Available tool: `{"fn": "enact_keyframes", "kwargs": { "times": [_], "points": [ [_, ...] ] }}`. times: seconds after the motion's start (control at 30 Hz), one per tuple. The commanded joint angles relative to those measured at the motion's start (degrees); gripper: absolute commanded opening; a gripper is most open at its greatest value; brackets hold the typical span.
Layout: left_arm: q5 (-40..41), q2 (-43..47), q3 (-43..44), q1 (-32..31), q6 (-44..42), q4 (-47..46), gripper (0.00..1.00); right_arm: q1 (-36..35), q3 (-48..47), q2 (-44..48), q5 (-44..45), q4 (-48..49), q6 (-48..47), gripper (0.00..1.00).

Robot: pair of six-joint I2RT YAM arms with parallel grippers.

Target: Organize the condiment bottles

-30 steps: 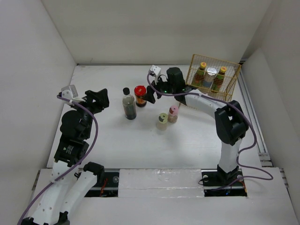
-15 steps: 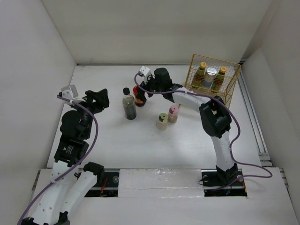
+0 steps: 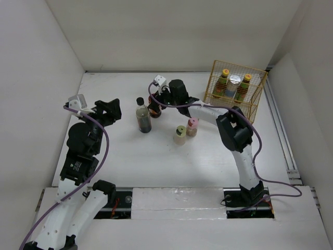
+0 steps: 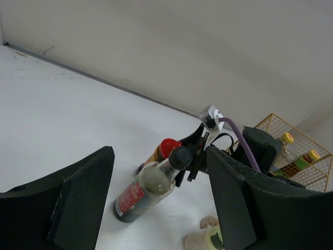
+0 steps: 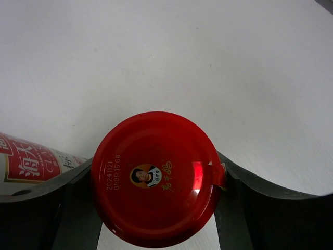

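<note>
The right claw straddles the red-lidded jar; whether it clamps the jar I cannot tell. The left claw hangs with fingers spread apart.

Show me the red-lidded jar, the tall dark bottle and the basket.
red-lidded jar (image 5: pixel 156 177), right wrist view, lid centre.
tall dark bottle (image 3: pixel 144 119), top external view, its body.
basket (image 3: pixel 259 92), top external view, right wall.

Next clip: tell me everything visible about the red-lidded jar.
The red-lidded jar stands upright on the white table beside the tall dark bottle. Its glossy round lid bears a printed date, a small portrait and gold characters; the body looks amber. The right hand straddles it, a finger on each side; contact is unclear.
</note>
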State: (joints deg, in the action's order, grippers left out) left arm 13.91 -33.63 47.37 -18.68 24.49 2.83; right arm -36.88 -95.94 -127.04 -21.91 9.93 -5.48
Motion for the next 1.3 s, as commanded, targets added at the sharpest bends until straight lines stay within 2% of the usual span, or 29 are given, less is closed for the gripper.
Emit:
{"fn": "enact_keyframes", "kwargs": {
  "times": [0.0,0.07,0.23,0.43,0.57,0.87,1.27],
  "points": [
    [-0.38,-0.12,1.32,-0.22,-0.76,-2.39,0.68,-0.47,2.16,7.15,-0.59,11.68,4.33,0.49],
    [-0.90,-0.12,1.32,-0.22,-0.76,-2.39,0.68,0.58,3.39,10.48,0.72,14.04,5.29,0.48],
    [-0.38,-0.12,1.32,-0.22,-0.76,-2.39,0.68,3.92,11.20,25.42,1.78,19.33,8.89,0.47],
    [-0.38,-0.04,0.79,-0.22,-0.76,-2.40,0.68,10.77,21.56,40.35,4.77,18.63,10.04,0.46],
    [-0.99,-0.04,0.79,-0.22,-0.76,-3.01,0.68,15.08,26.75,46.43,9.60,16.44,10.05,0.46],
    [-0.73,-0.65,1.32,-0.22,-0.76,-2.30,0.68,27.82,27.83,48.30,9.34,12.66,11.10,0.44],
    [-0.73,-0.65,1.32,-0.22,-0.76,-2.40,0.68,30.99,24.84,42.41,10.93,10.46,9.43,0.43]
  ]
}}
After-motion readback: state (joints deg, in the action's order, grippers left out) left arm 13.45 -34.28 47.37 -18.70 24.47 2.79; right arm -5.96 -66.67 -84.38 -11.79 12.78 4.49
